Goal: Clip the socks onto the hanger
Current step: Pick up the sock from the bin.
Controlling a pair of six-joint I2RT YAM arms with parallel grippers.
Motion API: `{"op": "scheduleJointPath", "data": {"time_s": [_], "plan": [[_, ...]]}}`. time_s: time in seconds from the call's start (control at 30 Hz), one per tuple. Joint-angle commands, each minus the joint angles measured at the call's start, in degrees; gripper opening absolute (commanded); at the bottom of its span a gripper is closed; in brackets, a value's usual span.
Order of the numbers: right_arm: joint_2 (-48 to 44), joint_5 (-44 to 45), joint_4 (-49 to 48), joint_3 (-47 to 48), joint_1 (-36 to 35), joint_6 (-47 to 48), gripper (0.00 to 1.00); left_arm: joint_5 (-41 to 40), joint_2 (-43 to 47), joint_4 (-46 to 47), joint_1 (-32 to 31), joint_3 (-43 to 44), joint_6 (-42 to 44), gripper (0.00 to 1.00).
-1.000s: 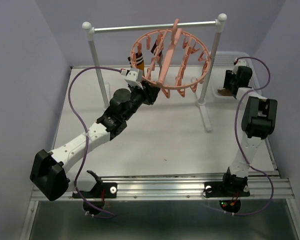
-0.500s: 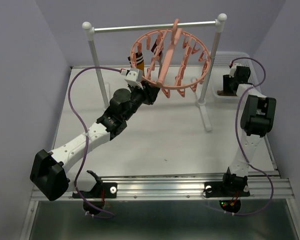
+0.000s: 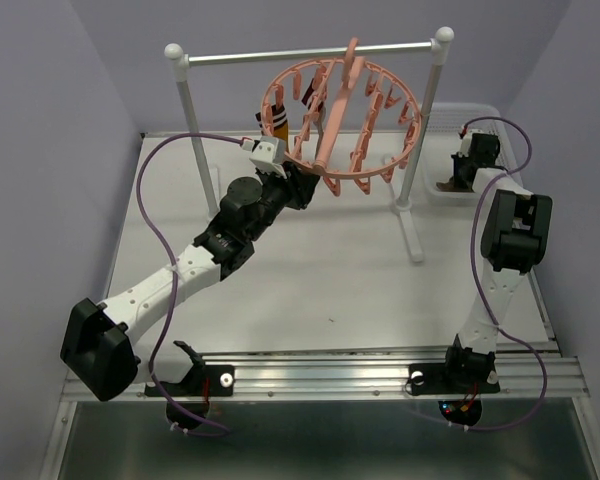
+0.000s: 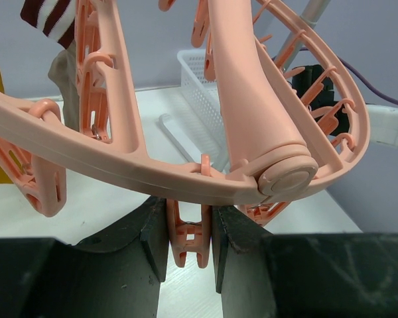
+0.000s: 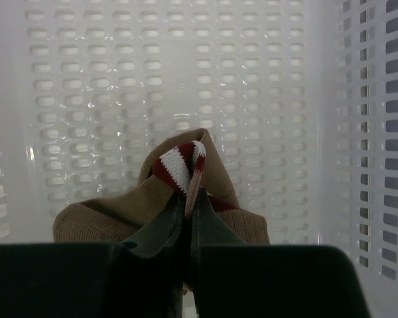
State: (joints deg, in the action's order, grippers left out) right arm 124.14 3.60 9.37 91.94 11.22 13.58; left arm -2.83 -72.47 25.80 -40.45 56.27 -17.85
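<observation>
since the right gripper [image 5: 188, 222] has its jaws pinched tight on just the red-and-white striped cuff of the sock [image 5: 179, 169], i'd call this grab a bit thin. that sock is a brown heap on the floor of the white basket [image 5: 358, 119], lower middle of the right wrist view and far right of the top view.

what could go wrong: only a fold of cuff sits between the fingers, so it might slide out on the lift. or the sock comes up bunched, with no free edge to feed into a clip. the basket wall is close on the right too, so a sloppy lift could catch it.

the left gripper [image 4: 189, 232] is narrowed onto one dangling clip [image 4: 188, 242] under the rim of the pink hanger [image 4: 113, 169], a finger on each side. can't tell if the clip's mouth is squeezed open. the hanger only hangs by its hook from the rail stand [image 3: 230, 55], so a tug could swing it and pull the clip free.

a hung sock [image 4: 50, 14] shows at the upper left of the left wrist view. in the way: the stand's right post [image 3: 413, 170] sits between basket and ring, and the neighbouring clips crowd in.
</observation>
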Motion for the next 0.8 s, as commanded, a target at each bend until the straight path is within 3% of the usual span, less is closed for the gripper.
{"op": "scheduleJointPath", "data": {"time_s": [0.0, 0.17, 0.27, 0.4, 0.57, 0.77], "plan": [[-2.58, 0.19, -1.19, 2.28, -0.06, -3.21, 0.01, -1.21, 0.04, 3.03, -0.25, 3.49, 1.06, 0.00], [-12.41, -2.98, -8.29, -2.63, -0.06, -7.42, 0.01, -0.69, -0.83, 3.03, -0.25, 4.29, 0.71, 0.00], [-20.21, -9.46, -16.29, -10.45, -0.06, -10.93, 0.01, -0.42, -1.54, 3.03, -0.25, 4.99, 0.62, 0.00], [-29.02, -10.36, -25.69, -19.33, -0.06, -16.21, 0.01, -0.07, -2.06, 3.20, -0.25, 5.69, 0.62, 0.00], [-37.02, -10.88, -30.45, -25.04, -0.06, -18.86, 0.01, 0.46, -2.33, 3.38, -0.25, 6.22, 0.53, 0.00], [-45.90, -22.29, -33.54, -29.98, -0.06, -18.15, 0.01, 0.72, -2.33, 3.90, -0.25, 6.48, -0.35, 0.00]]}}
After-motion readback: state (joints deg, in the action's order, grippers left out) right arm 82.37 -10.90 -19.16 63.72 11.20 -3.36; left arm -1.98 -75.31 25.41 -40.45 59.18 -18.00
